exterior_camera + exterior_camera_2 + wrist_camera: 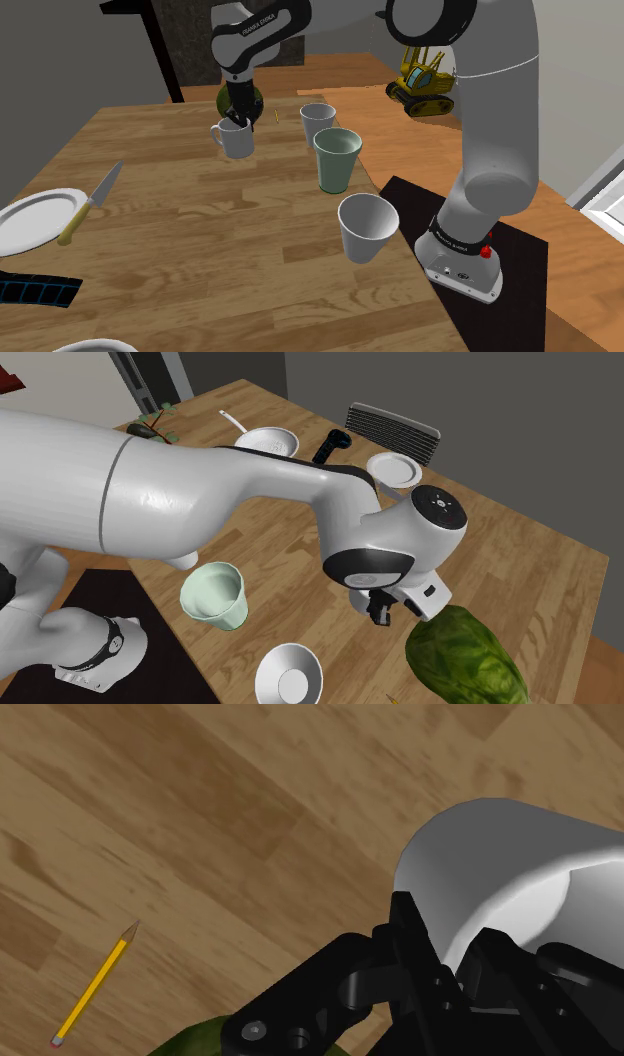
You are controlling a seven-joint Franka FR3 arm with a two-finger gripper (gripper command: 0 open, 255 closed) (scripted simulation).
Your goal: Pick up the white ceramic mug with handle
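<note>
Wooden desk (pixel 200 260) carries everything; the white arm (pixel 490 130) reaches across it from the stand to the far side; a green leafy head (pixel 465 657) lies just beyond the target, near enough that you should mind it on any sideways move; the white mug (pixel 238 142) stands upright on the desk, near the far edge, its handle (pixel 215 132) pointing towards the shoulder view's left, apart from a plain white cup (pixel 317 120) and a pale green cup (pixel 337 158); the pincer (pixel 447 929) comes down on the rim from above and, in the wrist view, looks clenched on the mug's wall, one of the fingers (pixel 408 929) outside and the other inside the bowl; judge the mug as stiff, smooth and fairly heavy for such a thin bite, so it will not give but may slip or swing about the pinch; it would likely chip if dropped; the wall opposite the handle is a fair hold, since the loop itself looks too small for the fingers; lift straight and slowly, keep it level; a yellow pencil (pixel 95 984) lies on the wood close by, beside the leafy head, clear of the mug.
</note>
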